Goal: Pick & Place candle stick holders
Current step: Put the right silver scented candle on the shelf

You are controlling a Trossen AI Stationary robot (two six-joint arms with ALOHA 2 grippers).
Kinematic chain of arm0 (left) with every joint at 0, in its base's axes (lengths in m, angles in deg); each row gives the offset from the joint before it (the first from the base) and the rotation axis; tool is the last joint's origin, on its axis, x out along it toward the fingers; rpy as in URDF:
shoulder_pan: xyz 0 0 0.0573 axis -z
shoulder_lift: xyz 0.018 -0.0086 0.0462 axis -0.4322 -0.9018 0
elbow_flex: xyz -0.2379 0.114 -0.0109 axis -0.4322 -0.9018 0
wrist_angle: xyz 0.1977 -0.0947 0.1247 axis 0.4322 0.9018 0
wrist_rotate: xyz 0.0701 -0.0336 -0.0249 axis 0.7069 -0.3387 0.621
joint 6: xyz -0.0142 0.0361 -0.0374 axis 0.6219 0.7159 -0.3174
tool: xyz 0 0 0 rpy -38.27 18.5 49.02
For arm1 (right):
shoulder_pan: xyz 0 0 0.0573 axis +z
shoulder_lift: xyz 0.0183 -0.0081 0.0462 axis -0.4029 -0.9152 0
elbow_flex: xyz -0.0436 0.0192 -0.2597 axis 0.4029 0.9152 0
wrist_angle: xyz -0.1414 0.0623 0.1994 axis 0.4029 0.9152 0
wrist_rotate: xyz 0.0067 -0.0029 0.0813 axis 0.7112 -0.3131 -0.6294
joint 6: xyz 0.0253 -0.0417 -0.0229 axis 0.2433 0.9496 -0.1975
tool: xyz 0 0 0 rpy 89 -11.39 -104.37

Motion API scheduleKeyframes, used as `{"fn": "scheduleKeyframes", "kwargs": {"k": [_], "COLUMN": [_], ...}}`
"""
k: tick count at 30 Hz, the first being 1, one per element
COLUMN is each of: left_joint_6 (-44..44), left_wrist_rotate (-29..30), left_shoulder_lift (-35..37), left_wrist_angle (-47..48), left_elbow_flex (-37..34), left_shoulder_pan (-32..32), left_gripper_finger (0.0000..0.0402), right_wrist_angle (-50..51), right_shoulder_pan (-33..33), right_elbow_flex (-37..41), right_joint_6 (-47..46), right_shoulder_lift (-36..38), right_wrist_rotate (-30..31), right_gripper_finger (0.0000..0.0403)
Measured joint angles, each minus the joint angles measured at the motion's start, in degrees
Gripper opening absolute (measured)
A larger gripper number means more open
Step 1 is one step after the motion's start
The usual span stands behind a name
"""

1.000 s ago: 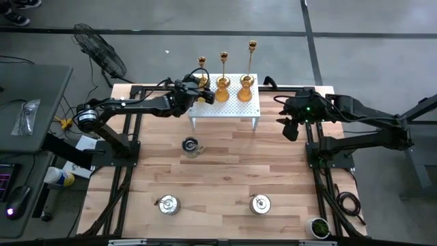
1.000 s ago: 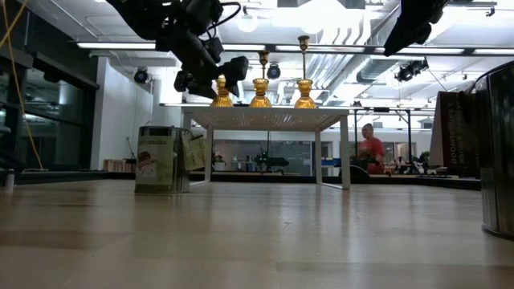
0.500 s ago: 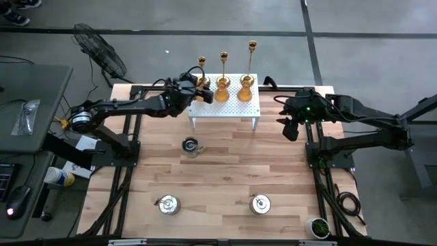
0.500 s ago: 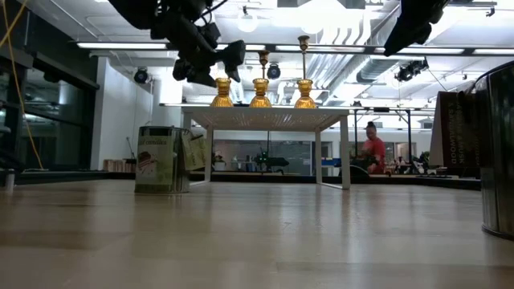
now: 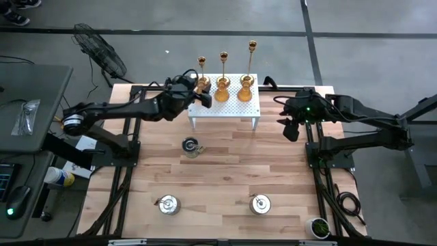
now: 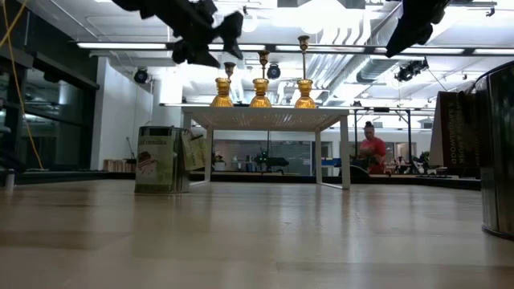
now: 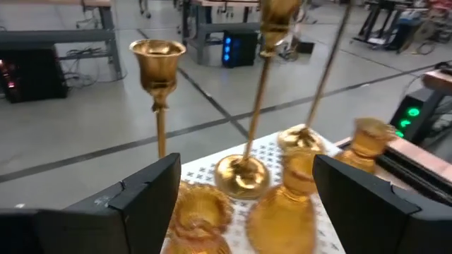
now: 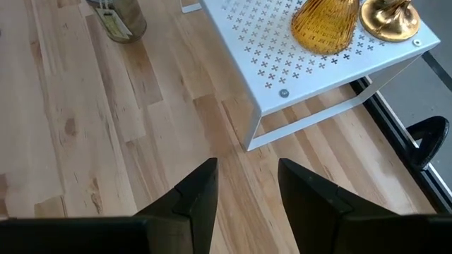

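Three amber cups (image 5: pixel 223 89) stand in a row on the white perforated rack (image 5: pixel 235 108). Behind them on the rack's far edge stand three gold candlesticks (image 5: pixel 223 57) of differing heights. Three silvery pots rest on the table: one (image 5: pixel 191 145) before the rack, two (image 5: pixel 168 204) (image 5: pixel 259 203) near the front. My left gripper (image 7: pixel 247 169) is open in the air above and just left of the leftmost amber cup (image 7: pixel 201 212), touching nothing. My right gripper (image 8: pixel 246 169) hangs open above the table, right of the rack.
The rack stands on thin legs at the table's far middle, with space beneath it (image 6: pixel 265 152). The silvery pot before it carries a paper tag (image 6: pixel 193 148). A fan (image 5: pixel 102 51) and a side desk (image 5: pixel 27 102) lie off the table's left. A person (image 6: pixel 371 148) shows far behind.
My left gripper has risen from beside the leftmost amber cup and drawn back a little toward the table's left edge. The cup stays standing on the rack.
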State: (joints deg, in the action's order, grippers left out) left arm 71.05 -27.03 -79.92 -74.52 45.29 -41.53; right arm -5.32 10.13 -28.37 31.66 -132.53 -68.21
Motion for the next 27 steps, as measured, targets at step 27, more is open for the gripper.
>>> {"fn": "scheduleKeyframes", "kwargs": {"k": [27], "left_joint_6": [-12.1], "left_wrist_rotate": [-0.1], "left_shoulder_lift": [18.3], "left_wrist_angle": [21.7], "left_elbow_flex": [0.0], "left_shoulder_pan": [15.4], "left_gripper_finger": [0.0316], "right_wrist_angle": [1.1], "right_shoulder_pan": [0.5], "right_elbow_flex": [0.0], "right_joint_6": [-9.2], "right_shoulder_lift": [0.0], "right_wrist_rotate": [-17.1], "right_gripper_finger": [0.0140]}}
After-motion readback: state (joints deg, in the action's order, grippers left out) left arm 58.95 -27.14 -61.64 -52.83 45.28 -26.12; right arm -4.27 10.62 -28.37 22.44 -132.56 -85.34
